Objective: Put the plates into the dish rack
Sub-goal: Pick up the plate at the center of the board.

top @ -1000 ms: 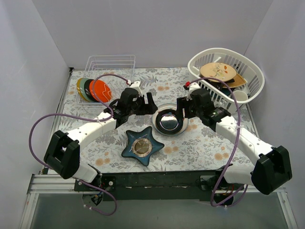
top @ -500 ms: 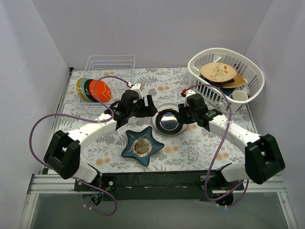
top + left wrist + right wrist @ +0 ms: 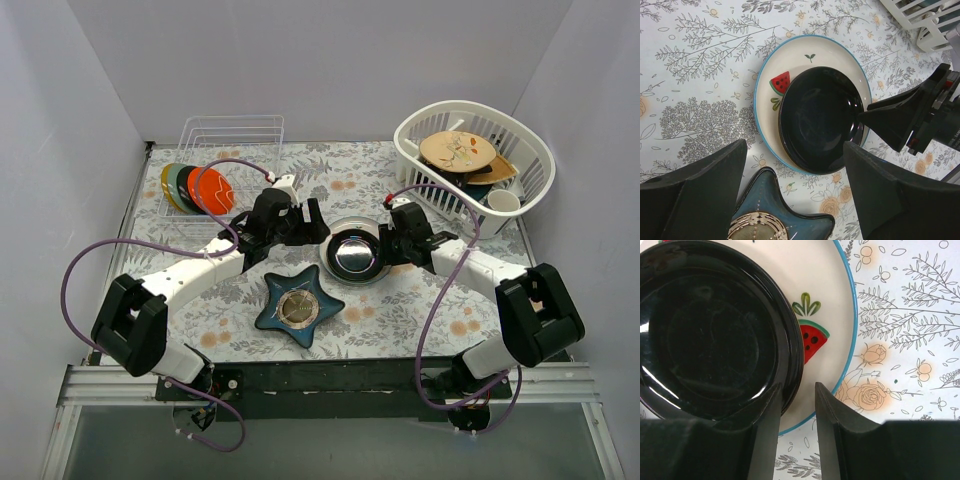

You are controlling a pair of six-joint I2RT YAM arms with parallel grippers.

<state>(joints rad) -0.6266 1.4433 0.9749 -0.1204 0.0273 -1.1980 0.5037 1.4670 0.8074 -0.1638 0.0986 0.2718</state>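
A white plate with red watermelon wedges and a blue rim point(image 3: 345, 224) lies flat at the table's centre, with a black glossy dish point(image 3: 352, 255) on it. Both show in the left wrist view (plate point(image 3: 800, 52), dish point(image 3: 820, 120)) and the right wrist view (plate point(image 3: 825, 285), dish point(image 3: 710, 335)). My right gripper point(image 3: 386, 244) point(image 3: 797, 410) is slightly open, and its jaws straddle the black dish's right rim. My left gripper point(image 3: 308, 222) point(image 3: 795, 190) is wide open and empty above the plate's left side. Yellow, teal, dark and orange-red plates point(image 3: 195, 188) stand on edge at the clear wire dish rack point(image 3: 232, 135).
A dark blue star-shaped dish point(image 3: 275, 300) point(image 3: 760, 195) lies just in front of the centre plate. A white slotted basket point(image 3: 530, 150) at the back right holds a tan plate and other dishes. Grey walls close in the table on three sides.
My right gripper has come down onto the right rim of the black dish. The left arm has barely moved.
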